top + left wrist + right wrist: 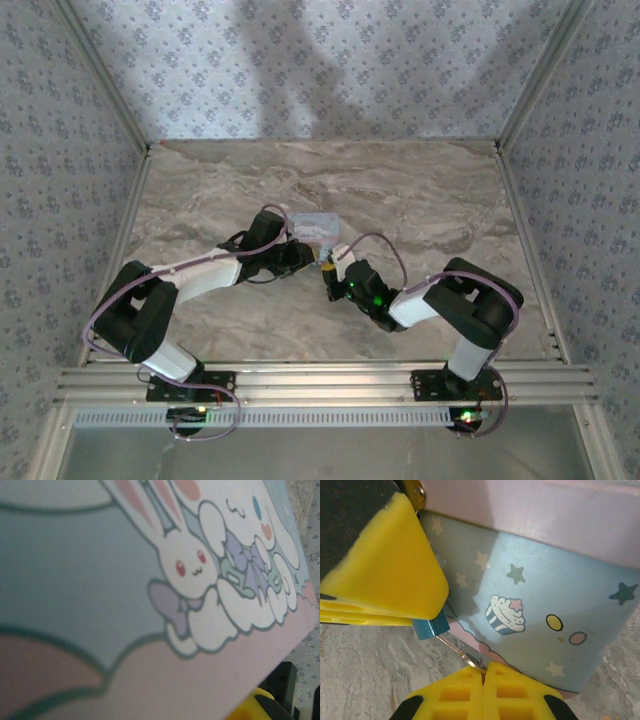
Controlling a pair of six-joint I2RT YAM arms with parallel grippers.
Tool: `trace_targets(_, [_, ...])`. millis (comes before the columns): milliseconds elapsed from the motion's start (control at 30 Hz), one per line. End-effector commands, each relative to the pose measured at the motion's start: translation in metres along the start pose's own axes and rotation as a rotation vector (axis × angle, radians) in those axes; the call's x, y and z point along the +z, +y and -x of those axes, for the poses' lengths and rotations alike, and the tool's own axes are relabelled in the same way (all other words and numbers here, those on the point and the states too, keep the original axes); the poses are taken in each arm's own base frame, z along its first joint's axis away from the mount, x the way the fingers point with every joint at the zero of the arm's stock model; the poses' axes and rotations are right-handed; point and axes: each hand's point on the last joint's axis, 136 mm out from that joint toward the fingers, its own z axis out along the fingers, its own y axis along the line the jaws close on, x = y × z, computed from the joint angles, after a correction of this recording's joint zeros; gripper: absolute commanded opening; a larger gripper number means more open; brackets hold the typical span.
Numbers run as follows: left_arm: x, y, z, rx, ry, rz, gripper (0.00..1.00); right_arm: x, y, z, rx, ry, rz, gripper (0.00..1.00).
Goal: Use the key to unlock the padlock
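- Grey-veined marble tabletop sits inside walls of blue-flowered wallpaper. In the top view both arms reach in to meet at the middle of the frame, just below a pale blue rectangular tin with a cartoon print.
- The small teal-blue padlock sits left of centre in the right wrist view. It lies against the tin's star-printed side, tucked under a broad yellow finger pad of the left gripper.
- Only that one pad shows on the padlock and its partner is hidden, so I cannot tell whether the left gripper is clamped on it or merely pressing on it.
- The right gripper, at bottom centre, has its two yellow pads pressed together on the thin metallic key.
- The key runs up and left from those pads to the padlock's lower edge. Its tip meets the body there, but the frames do not show whether it is seated in the keyhole.
- The step in hand looks like inserting or turning the key.
- The next move probably calls for a gentle push along the key's line and then a wrist roll, with the padlock held against twisting.
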Motion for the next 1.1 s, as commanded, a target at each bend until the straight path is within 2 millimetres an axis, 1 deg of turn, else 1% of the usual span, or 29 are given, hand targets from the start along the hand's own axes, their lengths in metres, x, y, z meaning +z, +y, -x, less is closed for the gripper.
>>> trace_targets(0, [0.001, -0.018, -0.005, 0.011, 0.026, -0.062, 0.14, 0.002, 0.034, 0.044, 0.004, -0.142, 0.112, 0.0])
trace_targets(67, [0.0, -0.02, -0.004, 0.01, 0.022, -0.067, 0.14, 0.003, 0.037, 0.042, 0.011, -0.135, 0.124, 0.0])
trace_targets(200, [0.0, -0.018, -0.005, 0.011, 0.022, -0.063, 0.14, 0.001, 0.037, 0.045, 0.022, -0.148, 0.129, 0.0])
trace_targets(400, [0.003, -0.01, -0.007, 0.017, 0.03, -0.033, 0.14, -0.003, 0.029, 0.056, 0.065, -0.185, 0.125, 0.0])
trace_targets(500, [0.003, -0.007, -0.007, 0.024, 0.026, -0.017, 0.14, -0.004, 0.028, 0.055, 0.085, -0.188, 0.135, 0.0])
trace_targets(567, [0.002, -0.007, -0.006, 0.026, 0.021, -0.015, 0.14, -0.003, 0.027, 0.05, 0.086, -0.17, 0.132, 0.0])
trace_targets(933, [-0.005, -0.021, 0.007, 0.026, -0.015, -0.035, 0.14, -0.007, 0.016, 0.01, 0.106, -0.069, 0.082, 0.0])
trace_targets(1067, [-0.007, -0.022, 0.01, 0.027, -0.023, -0.029, 0.14, -0.01, 0.01, 0.001, 0.115, -0.056, 0.059, 0.0])
